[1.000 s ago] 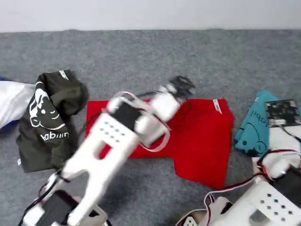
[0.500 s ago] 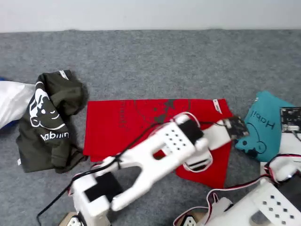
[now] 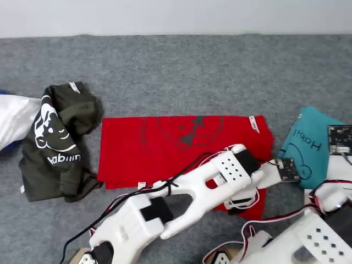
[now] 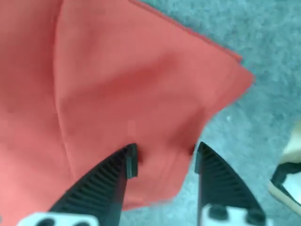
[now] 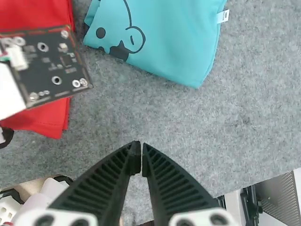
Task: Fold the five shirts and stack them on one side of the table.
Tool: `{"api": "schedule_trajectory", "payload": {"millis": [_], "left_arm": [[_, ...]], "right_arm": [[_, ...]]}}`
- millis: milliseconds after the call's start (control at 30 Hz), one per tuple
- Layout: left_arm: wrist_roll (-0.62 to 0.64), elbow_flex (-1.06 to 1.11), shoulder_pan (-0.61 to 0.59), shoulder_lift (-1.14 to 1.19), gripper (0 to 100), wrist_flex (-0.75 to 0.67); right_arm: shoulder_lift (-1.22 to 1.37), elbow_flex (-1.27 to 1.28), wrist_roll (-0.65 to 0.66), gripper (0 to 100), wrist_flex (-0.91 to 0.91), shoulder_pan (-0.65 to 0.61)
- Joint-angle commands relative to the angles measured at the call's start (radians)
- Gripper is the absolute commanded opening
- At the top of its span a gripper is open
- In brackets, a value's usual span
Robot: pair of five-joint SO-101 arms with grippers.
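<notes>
A red shirt [image 3: 165,148] lies flat mid-table with its print facing up. My left arm [image 3: 231,170] stretches across it to its near right corner. There my left gripper [image 4: 164,157] hangs open just above the red cloth [image 4: 117,84], with nothing between its fingers. A teal shirt [image 3: 305,146] lies folded at the right. My right gripper [image 5: 140,151] is shut and empty over bare carpet, near the teal shirt [image 5: 160,33]. A dark green shirt [image 3: 58,137] sits crumpled at the left, beside a white shirt [image 3: 14,118] at the table's edge.
Grey carpet [image 3: 181,71] covers the table, and its far half is bare. My right arm [image 3: 319,231] fills the near right corner. The left arm's circuit board [image 5: 47,61] sits close in front of my right gripper.
My left arm has swung from the red shirt's upper middle to its near right corner, uncovering the print. The right arm has barely shifted.
</notes>
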Motion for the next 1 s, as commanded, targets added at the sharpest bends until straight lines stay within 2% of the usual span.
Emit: {"api": "schedule_trajectory", "payload": {"millis": [0,133,433,633,833,967], "left_arm": [[-0.012,-0.051,-0.018,0.028,20,-0.026],[0.003,-0.105,-0.048,0.055,19,-0.035],[-0.034,-0.111,-0.025,0.078,1,-0.034],[-0.031,-0.116,-0.025,0.077,0,-0.020],[-0.028,-0.262,-0.043,0.077,0,0.074],[-0.025,-0.355,-0.077,0.086,1,0.086]], "right_arm": [[-0.016,-0.003,-0.011,0.9,0.041,0.012],[-0.016,-0.003,-0.011,0.9,0.042,0.012],[-0.016,-0.003,-0.011,0.9,0.042,0.012],[-0.016,-0.003,-0.057,0.9,0.042,0.012],[-0.016,-0.003,-0.058,0.9,0.042,0.012],[-0.016,-0.003,-0.058,0.9,0.042,0.012]]}}
